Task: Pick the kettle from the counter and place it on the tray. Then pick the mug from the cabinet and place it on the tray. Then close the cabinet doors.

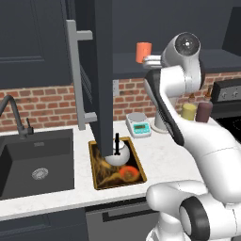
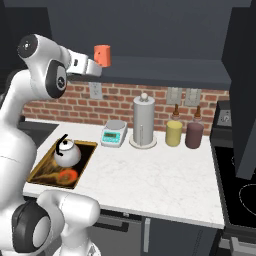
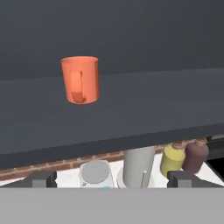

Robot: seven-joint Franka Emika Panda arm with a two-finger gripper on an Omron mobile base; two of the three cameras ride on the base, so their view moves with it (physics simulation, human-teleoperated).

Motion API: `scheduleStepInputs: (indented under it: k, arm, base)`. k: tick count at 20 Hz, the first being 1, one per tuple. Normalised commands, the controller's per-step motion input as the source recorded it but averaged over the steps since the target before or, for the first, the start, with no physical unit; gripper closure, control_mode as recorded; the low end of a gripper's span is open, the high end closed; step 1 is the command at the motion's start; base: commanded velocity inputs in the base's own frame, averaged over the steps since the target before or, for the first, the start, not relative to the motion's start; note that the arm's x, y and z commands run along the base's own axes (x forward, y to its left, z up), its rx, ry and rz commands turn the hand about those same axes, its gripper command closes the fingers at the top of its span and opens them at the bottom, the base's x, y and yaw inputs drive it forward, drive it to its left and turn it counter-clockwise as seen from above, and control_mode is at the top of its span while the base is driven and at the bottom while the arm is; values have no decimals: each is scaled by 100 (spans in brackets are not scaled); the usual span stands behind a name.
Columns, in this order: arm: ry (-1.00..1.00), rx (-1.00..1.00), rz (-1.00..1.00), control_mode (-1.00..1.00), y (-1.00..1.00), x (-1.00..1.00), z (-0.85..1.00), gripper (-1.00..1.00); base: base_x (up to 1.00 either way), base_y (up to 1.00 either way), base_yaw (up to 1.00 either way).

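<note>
We have the kettle (image 1: 117,151) sitting on the tray (image 1: 100,181) on the bench (image 2: 150,172), so the first step looks done. Our claw (image 2: 95,67) is raised to the cabinet shelf (image 3: 131,109), jaws wide apart and empty, the mug (image 3: 80,79) standing at eleven o'clock in the hand view. Moving the mug and closing the cabinet doors (image 1: 101,70) remain.

I am working in a rendered home kitchen: a speckled white counter (image 1: 169,155) with a dark inset sink (image 1: 37,164) and faucet (image 1: 14,115) runs below a red brick backsplash (image 2: 120,97) and navy wall cabinet (image 2: 165,45). A paper-towel roll (image 2: 144,122), kitchen scale (image 2: 114,133) and black stovetop (image 2: 240,185) complete it.
</note>
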Motion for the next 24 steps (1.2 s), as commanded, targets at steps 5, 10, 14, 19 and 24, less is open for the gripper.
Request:
scheduleStepInputs:
  k: [5, 10, 14, 19, 24]
  arm:
    - [4, 0, -1, -100, 0, 31, 4, -100]
    - [3, 0, 0, -100, 0, 24, 4, -100]
    - [1, 0, -1, -100, 7, 24, 1, -100]
    - [3, 0, -2, -100, 9, 30, 0, -100]
    - [4, 0, -3, -100, 9, 30, 0, -100]
  base:
    - [0, 0, 0]
    - [0, 0, 0]
    - [0, 0, 0]
    - [0, 0, 0]
    - [0, 0, 0]
